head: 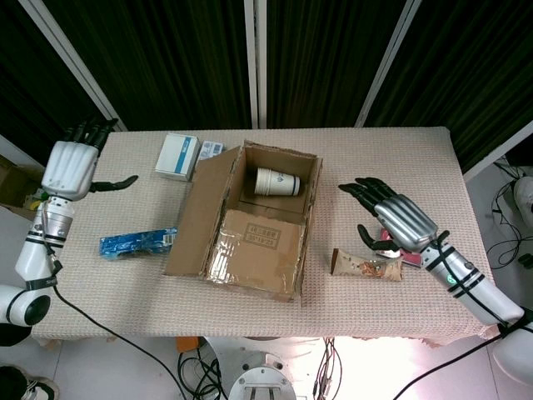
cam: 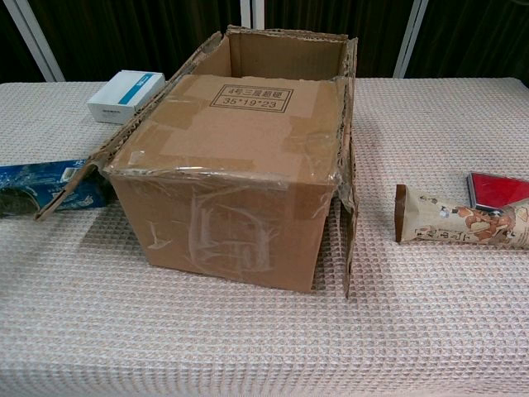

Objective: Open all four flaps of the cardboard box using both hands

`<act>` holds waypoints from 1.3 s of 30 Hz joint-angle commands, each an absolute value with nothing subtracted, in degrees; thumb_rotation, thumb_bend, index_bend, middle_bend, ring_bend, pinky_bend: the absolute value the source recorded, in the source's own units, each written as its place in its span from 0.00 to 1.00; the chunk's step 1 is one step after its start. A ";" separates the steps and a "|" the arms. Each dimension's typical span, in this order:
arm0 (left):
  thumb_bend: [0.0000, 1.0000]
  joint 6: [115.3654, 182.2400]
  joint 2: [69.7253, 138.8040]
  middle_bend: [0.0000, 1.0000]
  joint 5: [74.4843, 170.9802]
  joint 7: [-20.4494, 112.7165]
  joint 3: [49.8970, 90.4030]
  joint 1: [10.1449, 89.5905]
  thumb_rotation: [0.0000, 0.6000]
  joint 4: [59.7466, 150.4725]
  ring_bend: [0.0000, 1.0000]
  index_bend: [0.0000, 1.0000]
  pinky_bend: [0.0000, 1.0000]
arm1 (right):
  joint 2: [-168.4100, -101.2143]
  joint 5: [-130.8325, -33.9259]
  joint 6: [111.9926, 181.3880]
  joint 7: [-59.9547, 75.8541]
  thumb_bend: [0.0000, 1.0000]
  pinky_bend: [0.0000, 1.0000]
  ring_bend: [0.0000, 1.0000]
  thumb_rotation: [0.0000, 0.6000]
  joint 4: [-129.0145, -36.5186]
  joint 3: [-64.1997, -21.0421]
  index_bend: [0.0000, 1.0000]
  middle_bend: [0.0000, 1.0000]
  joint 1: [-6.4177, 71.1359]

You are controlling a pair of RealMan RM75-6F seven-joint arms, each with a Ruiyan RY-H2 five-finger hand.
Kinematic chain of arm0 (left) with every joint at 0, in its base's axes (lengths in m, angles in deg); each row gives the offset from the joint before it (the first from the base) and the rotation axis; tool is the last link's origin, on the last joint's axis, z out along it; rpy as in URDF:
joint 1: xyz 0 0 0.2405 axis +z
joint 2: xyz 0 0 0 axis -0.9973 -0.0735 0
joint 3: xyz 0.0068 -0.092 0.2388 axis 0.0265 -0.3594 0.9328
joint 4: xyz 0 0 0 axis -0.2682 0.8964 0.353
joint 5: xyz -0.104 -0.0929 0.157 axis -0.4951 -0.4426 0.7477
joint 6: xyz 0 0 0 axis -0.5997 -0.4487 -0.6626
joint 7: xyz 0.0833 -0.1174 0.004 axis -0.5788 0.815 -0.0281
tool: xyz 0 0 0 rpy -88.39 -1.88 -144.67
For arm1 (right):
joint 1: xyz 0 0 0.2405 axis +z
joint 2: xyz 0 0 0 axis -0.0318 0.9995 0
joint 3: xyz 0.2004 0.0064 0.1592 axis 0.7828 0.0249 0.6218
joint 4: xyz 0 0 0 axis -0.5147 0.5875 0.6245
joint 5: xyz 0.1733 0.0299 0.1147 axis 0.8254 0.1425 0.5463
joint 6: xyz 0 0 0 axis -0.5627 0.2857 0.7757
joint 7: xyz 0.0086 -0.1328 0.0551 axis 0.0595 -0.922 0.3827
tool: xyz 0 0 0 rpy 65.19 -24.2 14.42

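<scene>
On my table [head: 466,179] with its waffle-weave cloth I see a white-and-blue carton [head: 176,156] at the far left, a blue packet [head: 137,242] lying nearer me on the left, and a brown snack bar [head: 366,264] on the right, just beside a red packet [cam: 498,189]. A stack of paper cups [head: 276,181] lies on its side.

A taped brown cardboard box [head: 250,229] sits mid-table, its near flap [cam: 235,124] lying closed, others open.

One cardboard box [head: 250,225]; one stack of paper cups [head: 276,181]; two white cartons [head: 177,157]; one blue packet [head: 137,242]; one snack bar [head: 366,264]; one red pouch [cam: 498,189].
</scene>
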State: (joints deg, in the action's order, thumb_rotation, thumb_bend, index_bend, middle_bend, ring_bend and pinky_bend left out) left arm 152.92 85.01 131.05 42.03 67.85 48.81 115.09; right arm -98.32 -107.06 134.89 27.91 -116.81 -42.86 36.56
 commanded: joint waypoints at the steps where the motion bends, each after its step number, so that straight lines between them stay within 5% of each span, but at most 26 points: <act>1: 0.09 155.31 84.35 0.15 133.42 45.50 69.55 51.80 0.23 112.96 0.05 0.08 0.16 | -96.56 -96.01 123.98 23.66 0.44 0.00 0.00 0.91 -121.47 -39.59 0.00 0.15 43.61; 12: 0.09 156.32 83.79 0.15 136.86 50.92 70.17 54.99 0.17 111.11 0.05 0.08 0.16 | -99.17 -72.34 101.53 32.34 0.12 0.00 0.00 0.90 -119.60 -35.44 0.00 0.14 57.56; 20: 0.09 155.79 83.91 0.15 137.93 52.44 69.70 55.50 0.15 110.09 0.05 0.08 0.16 | -103.13 -66.79 97.63 33.91 0.10 0.00 0.00 0.89 -115.33 -35.96 0.00 0.14 62.30; 39: 0.09 155.18 83.68 0.15 138.75 54.49 68.91 57.14 0.15 108.71 0.05 0.08 0.16 | -111.59 -53.50 100.81 27.60 0.09 0.00 0.00 0.88 -109.75 -48.28 0.00 0.21 77.46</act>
State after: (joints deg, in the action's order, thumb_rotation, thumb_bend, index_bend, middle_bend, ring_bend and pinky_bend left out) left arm 155.16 83.72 138.71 54.42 68.96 57.10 108.73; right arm -111.36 -53.72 100.46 27.67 -109.50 -48.26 77.40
